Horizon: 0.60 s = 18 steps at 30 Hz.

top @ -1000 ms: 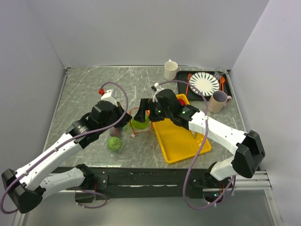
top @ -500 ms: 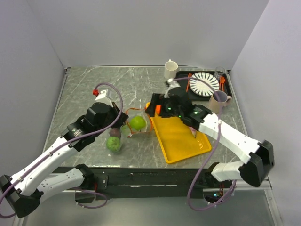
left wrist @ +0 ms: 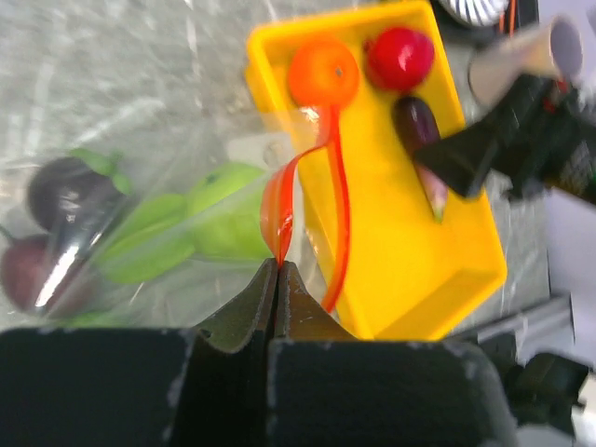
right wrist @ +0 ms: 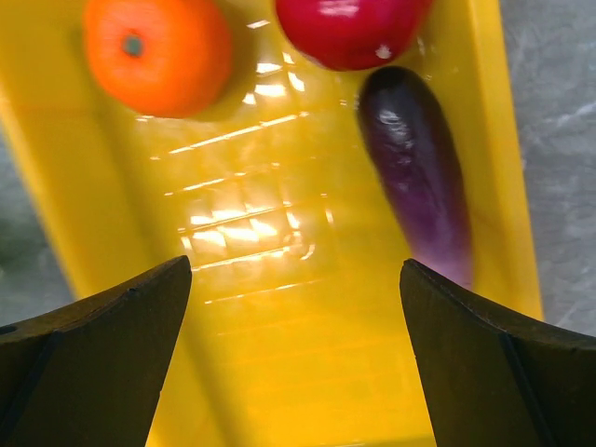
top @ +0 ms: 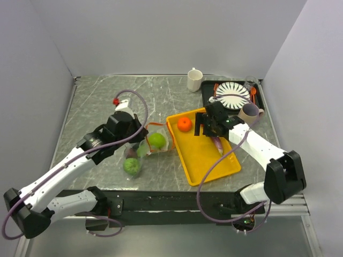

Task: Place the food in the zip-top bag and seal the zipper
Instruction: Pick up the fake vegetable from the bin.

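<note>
The clear zip-top bag [top: 140, 155] lies left of the yellow tray [top: 211, 167] and holds green fruits [top: 156, 140] and a dark purple one [left wrist: 58, 189]. My left gripper [left wrist: 277, 266] is shut on the orange-red zipper [left wrist: 281, 197] at the bag's mouth, lifting one lip; in the top view the left gripper [top: 145, 138] sits by the bag. My right gripper [right wrist: 293, 279] hangs open and empty over the tray [right wrist: 279, 372]. Ahead of it lie an orange fruit [right wrist: 158, 51], a red fruit [right wrist: 349, 28] and a purple eggplant [right wrist: 419, 177].
A white mug [top: 194, 79] stands at the back. A black tray [top: 208, 99] with a striped plate [top: 232, 95] and an orange spoon [top: 253, 94] is at the back right. A beige mug [top: 248, 115] stands just right of my right wrist.
My right gripper left a green fruit at the bag's mouth and drew back right, over the yellow tray; the orange fruit now shows. The left gripper kept its hold on the zipper.
</note>
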Tool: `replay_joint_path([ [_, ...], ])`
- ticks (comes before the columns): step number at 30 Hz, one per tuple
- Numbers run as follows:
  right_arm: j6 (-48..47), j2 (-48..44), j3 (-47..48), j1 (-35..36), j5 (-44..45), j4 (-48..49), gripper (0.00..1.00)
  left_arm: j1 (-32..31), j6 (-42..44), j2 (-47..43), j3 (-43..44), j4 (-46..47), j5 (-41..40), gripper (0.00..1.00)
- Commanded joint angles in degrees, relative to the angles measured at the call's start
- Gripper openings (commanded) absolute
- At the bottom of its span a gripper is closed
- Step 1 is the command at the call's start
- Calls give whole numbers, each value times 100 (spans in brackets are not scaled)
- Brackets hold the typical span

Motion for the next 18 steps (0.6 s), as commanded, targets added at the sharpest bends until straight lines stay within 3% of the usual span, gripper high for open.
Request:
replay_joint_path([
  [1, -321, 240, 53, -108, 74, 36, 100, -3, 218, -69, -62, 535, 879, 1],
  [8, -180, 680, 89, -213, 646, -78, 100, -3, 50, -96, -326, 659, 836, 1],
  [18, 83, 1005, 27, -547, 646, 97, 99, -3, 190, 53, -168, 545, 810, 1],
])
